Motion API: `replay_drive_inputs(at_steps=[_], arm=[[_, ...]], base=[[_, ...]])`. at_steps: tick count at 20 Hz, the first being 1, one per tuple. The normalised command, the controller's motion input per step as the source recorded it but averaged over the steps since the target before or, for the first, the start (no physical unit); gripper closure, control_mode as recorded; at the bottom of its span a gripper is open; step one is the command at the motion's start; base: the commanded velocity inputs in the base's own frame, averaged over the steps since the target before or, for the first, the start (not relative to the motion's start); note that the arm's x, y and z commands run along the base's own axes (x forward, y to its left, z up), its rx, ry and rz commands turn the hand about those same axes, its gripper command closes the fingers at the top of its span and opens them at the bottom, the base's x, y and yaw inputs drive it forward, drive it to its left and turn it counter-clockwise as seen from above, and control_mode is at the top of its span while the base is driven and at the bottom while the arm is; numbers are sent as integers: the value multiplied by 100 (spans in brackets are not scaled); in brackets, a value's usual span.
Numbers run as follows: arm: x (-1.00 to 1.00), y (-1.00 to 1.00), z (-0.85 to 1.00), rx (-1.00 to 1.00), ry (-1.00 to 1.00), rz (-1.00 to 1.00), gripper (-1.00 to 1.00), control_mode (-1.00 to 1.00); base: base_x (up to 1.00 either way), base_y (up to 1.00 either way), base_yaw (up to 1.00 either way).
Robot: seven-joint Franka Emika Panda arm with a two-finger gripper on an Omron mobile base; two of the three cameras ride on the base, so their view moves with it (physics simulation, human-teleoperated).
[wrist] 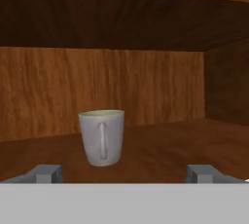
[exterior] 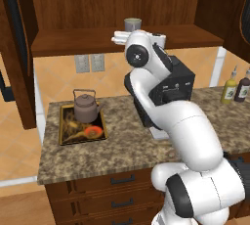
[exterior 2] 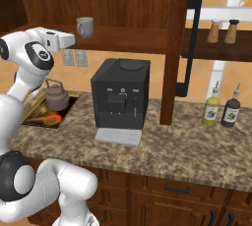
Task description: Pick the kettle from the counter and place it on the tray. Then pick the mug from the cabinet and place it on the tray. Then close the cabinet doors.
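Kettle (exterior: 86, 105) sits on the tray (exterior: 65, 133) at the left end of the counter (exterior: 122, 141), so I judge step one done and the mug next. In the hand view I have the mug (wrist: 102, 137) upright on the cabinet (wrist: 58, 86) shelf, dead ahead of the gripper (wrist: 125, 173) and a touch left of the midline between the two finger tips, handle turned straight toward me. Jaws spread wide, nothing held, mug not yet between them. From the right base view the hand is level with the shelf edge, mug just beyond it. My call: push straight forward with a slight leftward correction. The handle facing me could foul the approach.
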Motion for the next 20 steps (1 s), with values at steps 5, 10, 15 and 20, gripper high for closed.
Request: replay_drive_inputs(at_steps=[5,10,15,20], arm=[[63,-1,0,1,6,13,-100,-100],[55,-25,0,1,0,14,-100,-100],[40,-20,-4,0,0,6,-100,-100],[28,0,-2,0,0,4,-100,-100]], base=[[0,0,0],[0,0,0],[0,0,0],[0,0,0]])
